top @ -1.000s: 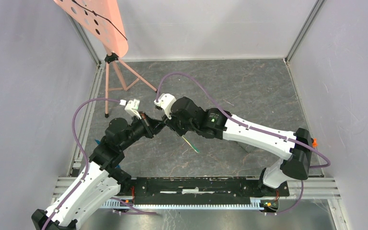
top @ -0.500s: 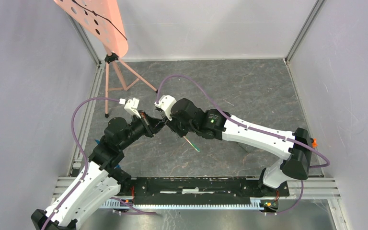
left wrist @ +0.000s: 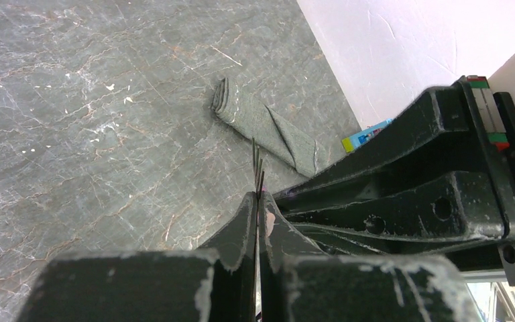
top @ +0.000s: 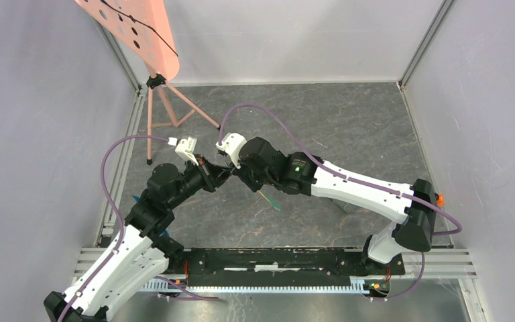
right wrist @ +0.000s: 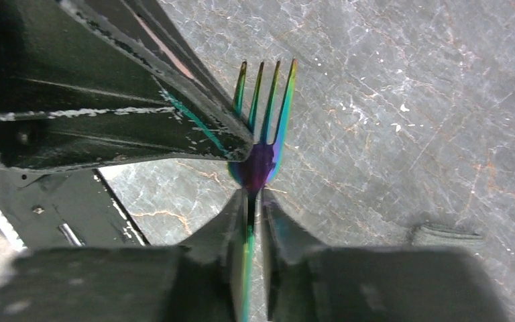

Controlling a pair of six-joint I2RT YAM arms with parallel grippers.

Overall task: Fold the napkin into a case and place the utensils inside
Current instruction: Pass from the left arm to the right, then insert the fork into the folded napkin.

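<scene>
A fork with rainbow tines (right wrist: pixel 265 100) hangs above the slate floor between both grippers. My right gripper (right wrist: pixel 255 194) is shut on its neck, and its green handle (top: pixel 269 200) sticks out below. My left gripper (left wrist: pixel 258 196) is shut flat on the tines, which show edge-on (left wrist: pixel 257 157). In the top view the left gripper (top: pixel 220 176) and the right gripper (top: pixel 232 172) meet tip to tip. The napkin lies folded as a narrow grey case (left wrist: pixel 261 124) on the floor, and it is also at the edge of the right wrist view (right wrist: pixel 442 235). In the top view my right arm mostly hides it (top: pixel 349 205).
A pink tripod stand (top: pixel 164 100) with a perforated panel (top: pixel 134 27) stands at the back left. A small blue and yellow piece (left wrist: pixel 365 136) lies by the wall beyond the case. Grey walls enclose the floor, and a black rail (top: pixel 295 258) runs along the front.
Both grippers have stayed together at the fork. The fork's handle has shifted slightly.
</scene>
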